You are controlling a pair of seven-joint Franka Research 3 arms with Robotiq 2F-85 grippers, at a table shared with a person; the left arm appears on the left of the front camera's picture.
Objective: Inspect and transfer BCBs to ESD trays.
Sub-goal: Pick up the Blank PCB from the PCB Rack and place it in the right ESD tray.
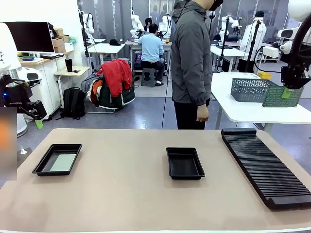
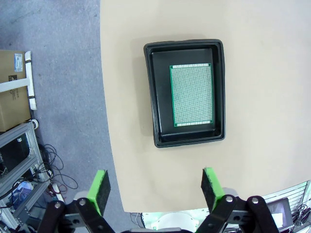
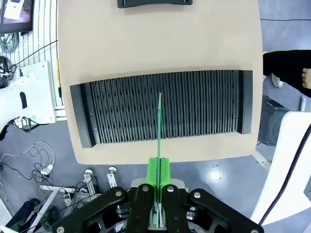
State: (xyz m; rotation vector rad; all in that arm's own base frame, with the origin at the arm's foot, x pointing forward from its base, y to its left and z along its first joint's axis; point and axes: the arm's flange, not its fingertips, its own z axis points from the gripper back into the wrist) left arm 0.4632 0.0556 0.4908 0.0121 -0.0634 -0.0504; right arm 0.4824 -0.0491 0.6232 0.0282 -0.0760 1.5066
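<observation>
BCB (image 2: 191,95), one of two, lies flat on the floor of the left tray (image 2: 150,97), closer to one long wall than the other, with a strip of bare black floor beside it. In the front view that tray (image 1: 43,165) sits near the table's (image 1: 121,194) left end, and the board shows as a pale patch inside it.

The left gripper (image 2: 155,190) hangs above this tray, well clear of it. Its jaws are spread wide with nothing between the green pads (image 2: 100,188). From the front it (image 1: 36,120) shows raised off the table's left side.

The right gripper (image 3: 159,170) is clamped on the second BCB (image 3: 159,121), seen edge-on as a thin green line rising from the pads. It is held upright above the rack (image 3: 121,107), not touching it. In the front view this gripper (image 1: 286,92) is high at the right, and the board (image 1: 273,97) shows face-on below it.

The middle tray (image 1: 184,162) holds nothing and stands well apart from the left tray. The rack (image 1: 265,165) lies along the table's right side.

A person (image 1: 191,58) stands at the far edge, one hand (image 1: 201,114) hanging down.
</observation>
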